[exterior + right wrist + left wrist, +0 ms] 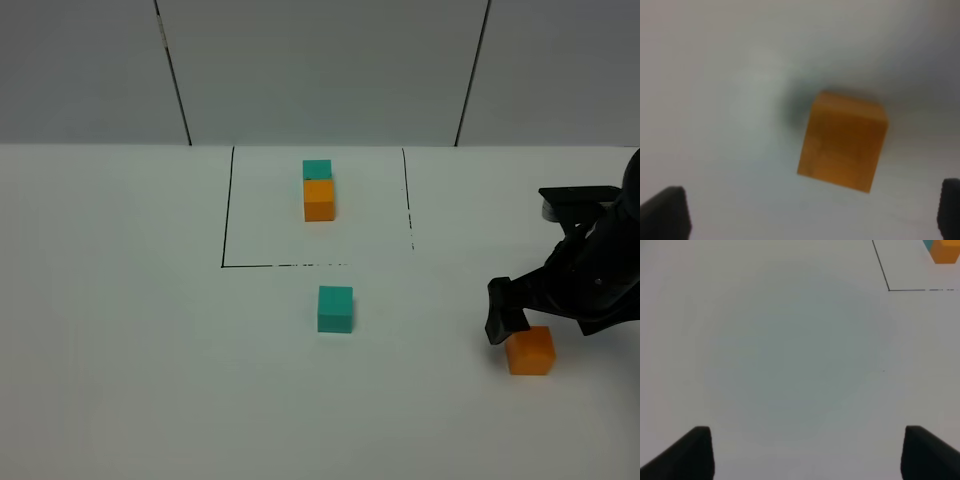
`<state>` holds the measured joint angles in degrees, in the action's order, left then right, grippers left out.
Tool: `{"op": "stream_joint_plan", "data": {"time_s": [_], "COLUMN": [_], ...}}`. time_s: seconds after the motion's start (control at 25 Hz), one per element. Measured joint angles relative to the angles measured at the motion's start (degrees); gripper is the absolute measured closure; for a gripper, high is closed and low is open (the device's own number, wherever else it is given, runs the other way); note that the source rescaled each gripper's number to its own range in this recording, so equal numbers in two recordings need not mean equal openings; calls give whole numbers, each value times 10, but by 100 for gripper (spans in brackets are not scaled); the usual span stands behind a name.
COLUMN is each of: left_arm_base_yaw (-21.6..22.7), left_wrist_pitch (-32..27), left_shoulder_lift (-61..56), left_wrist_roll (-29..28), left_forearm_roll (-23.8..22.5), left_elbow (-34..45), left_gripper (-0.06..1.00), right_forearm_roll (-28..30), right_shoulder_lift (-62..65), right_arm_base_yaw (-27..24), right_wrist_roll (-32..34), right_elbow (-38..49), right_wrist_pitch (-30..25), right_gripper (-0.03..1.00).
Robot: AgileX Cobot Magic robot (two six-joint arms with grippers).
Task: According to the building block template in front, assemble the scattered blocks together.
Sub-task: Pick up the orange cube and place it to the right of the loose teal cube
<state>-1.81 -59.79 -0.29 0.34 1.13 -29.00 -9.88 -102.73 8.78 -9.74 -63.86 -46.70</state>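
Right gripper (522,325): jaws spread wide and clamped on nothing, low over the loose orange cube (530,352); the wrist view shows that cube (842,142) resting on the table ahead of the parted fingertips (665,215)
Left gripper (810,452): jaws apart with nothing between them, over bare white table (790,355) outside the black outline (881,265), near one of its corners
Building block template (319,190): a teal cube touching an orange cube, inside the black outline (228,210), towards its far edge
Loose teal cube (335,309): just outside the outline's near edge, untouched
Loose orange cube: outside the outline, well beyond its near right corner, apart from the teal cube
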Motion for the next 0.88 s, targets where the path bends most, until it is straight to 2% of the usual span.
{"op": "stream_joint_plan", "data": {"time_s": [0.32, 0.48, 0.88], "left_arm_base_yaw": [0, 0, 0], "left_wrist_pitch": [0, 0, 0], "left_shoulder_lift": [0, 0, 0], "left_wrist_roll": [0, 0, 0], "left_forearm_roll": [0, 0, 0], "left_elbow": [0, 0, 0], "left_gripper": [24, 24, 24], "right_forearm_roll": [24, 48, 51], "right_shoulder_lift": [-35, -57, -98], "right_arm_base_yaw": [1, 1, 1], "right_wrist_roll": [10, 36, 67], "right_elbow": [0, 0, 0], "right_wrist_pitch": [40, 53, 78], "right_gripper": [-3, -3, -3]}}
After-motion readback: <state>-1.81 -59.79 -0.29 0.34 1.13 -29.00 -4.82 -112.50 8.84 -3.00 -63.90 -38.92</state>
